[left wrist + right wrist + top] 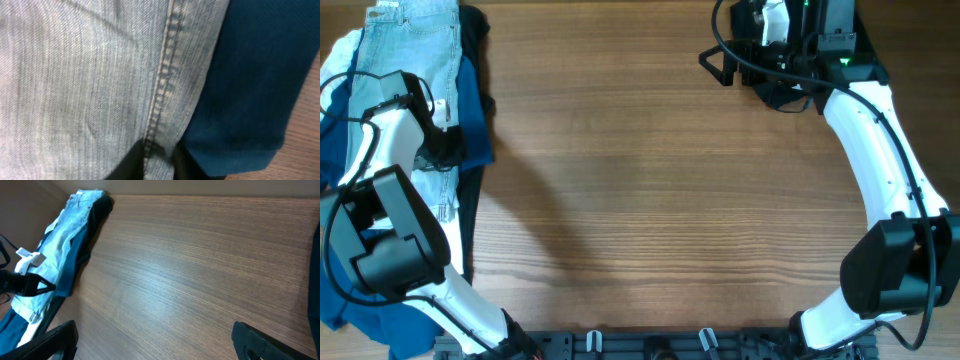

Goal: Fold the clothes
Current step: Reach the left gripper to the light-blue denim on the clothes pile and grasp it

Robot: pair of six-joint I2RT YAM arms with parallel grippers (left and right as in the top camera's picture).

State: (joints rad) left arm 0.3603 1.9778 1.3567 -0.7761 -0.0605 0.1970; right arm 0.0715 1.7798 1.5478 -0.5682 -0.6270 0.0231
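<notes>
Denim shorts (75, 85) pinched at a seam by left hand (156, 162); right hand (152, 342) spread wide over the table (190, 255).

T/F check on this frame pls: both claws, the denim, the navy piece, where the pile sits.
1. Right claw is open and empty. True.
2. Left claw hangs over bare wood. False: its fingers sit either side of the denim seam.
3. A navy garment lies against the denim's edge. True.
4. The clothes are piled in the middle. False: they lie along the table's left edge.
5. Right claw touches the denim. False: it is well apart, across the table.
</notes>
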